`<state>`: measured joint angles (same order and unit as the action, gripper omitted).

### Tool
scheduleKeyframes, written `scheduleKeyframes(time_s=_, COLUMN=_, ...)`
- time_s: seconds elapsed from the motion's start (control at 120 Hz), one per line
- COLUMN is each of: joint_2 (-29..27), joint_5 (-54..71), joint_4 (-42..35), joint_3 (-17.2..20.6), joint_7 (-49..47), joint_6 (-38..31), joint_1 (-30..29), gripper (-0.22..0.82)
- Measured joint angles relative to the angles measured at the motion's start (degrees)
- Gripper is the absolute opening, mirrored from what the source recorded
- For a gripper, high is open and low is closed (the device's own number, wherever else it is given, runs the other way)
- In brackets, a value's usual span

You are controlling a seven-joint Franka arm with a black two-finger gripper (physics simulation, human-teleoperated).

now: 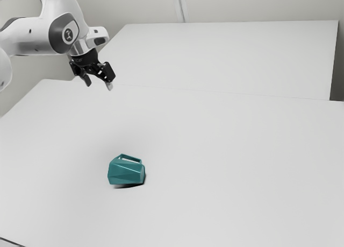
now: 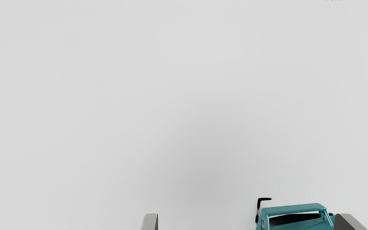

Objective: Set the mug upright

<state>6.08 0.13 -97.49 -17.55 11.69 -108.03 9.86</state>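
In the exterior view the gripper (image 1: 99,84) hangs above the table's far left part, well apart from the mug. A teal faceted mug (image 1: 126,171) lies on its side on the table, its handle on the upper side. The wrist view has the gripper (image 2: 245,222) with its fingers wide apart and nothing held between them. Beyond the fingertips, nearer one of them, the mug (image 2: 291,209) shows its handle and part of its body; the rest is cut off by the bottom edge.
The white table (image 1: 226,166) stretches around the mug. Behind it stands another white surface (image 1: 231,53), with pale walls beyond. A dark thin line crosses the exterior view's lower left corner.
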Motion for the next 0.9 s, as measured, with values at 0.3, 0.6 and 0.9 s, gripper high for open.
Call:
scheduleKeyframes(time_s=0.3, joint_2=-13.5, joint_5=-14.2, joint_4=-20.7, joint_3=-2.7, joint_7=1.3, joint_6=-3.1, joint_1=-5.4, gripper=0.6)
scheduleKeyframes(time_s=0.6, joint_2=-16.8, joint_5=-32.4, joint_4=-39.8, joint_3=-2.6, joint_7=5.6, joint_6=-5.2, joint_1=-12.6, gripper=0.6)
scheduleKeyframes(time_s=0.9, joint_2=-15.9, joint_5=-40.7, joint_4=-46.0, joint_3=-3.2, joint_7=10.2, joint_6=-6.4, joint_1=-13.0, gripper=0.6)
